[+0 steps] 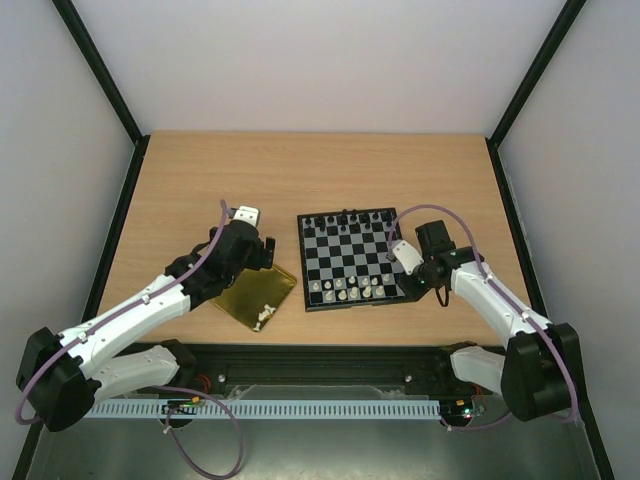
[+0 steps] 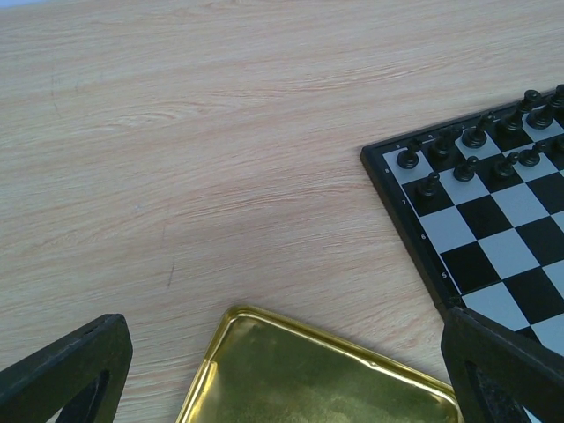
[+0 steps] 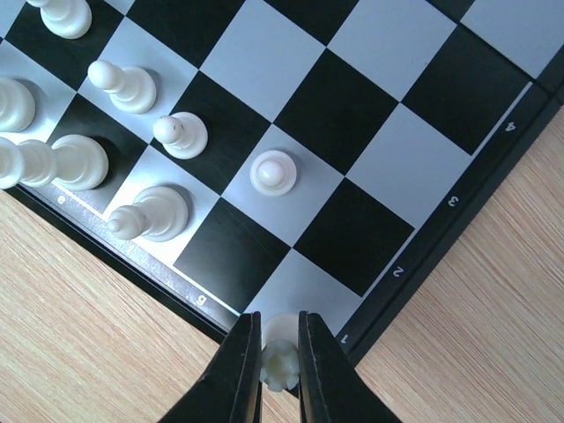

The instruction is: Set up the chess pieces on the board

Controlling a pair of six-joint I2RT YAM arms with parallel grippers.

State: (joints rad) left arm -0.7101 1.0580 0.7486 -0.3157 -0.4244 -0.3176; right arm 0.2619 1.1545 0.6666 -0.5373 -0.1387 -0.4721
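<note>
The chessboard [image 1: 350, 258] with black and grey-white checks lies mid-table. Black chessmen stand along its far rows [image 2: 467, 163]; several white chessmen stand along its near rows [image 1: 345, 290]. In the right wrist view my right gripper [image 3: 280, 357] is shut on a white rook [image 3: 281, 361], held over the board's near right corner square; white pieces [image 3: 271, 172] stand on nearby squares. My left gripper [image 1: 262, 252] is open over the gold tray [image 2: 317, 379], holding nothing. A few white pieces [image 1: 265, 315] lie on the tray's near corner.
The gold tray [image 1: 255, 293] lies left of the board. The wooden table is fenced by a black frame, with white walls around.
</note>
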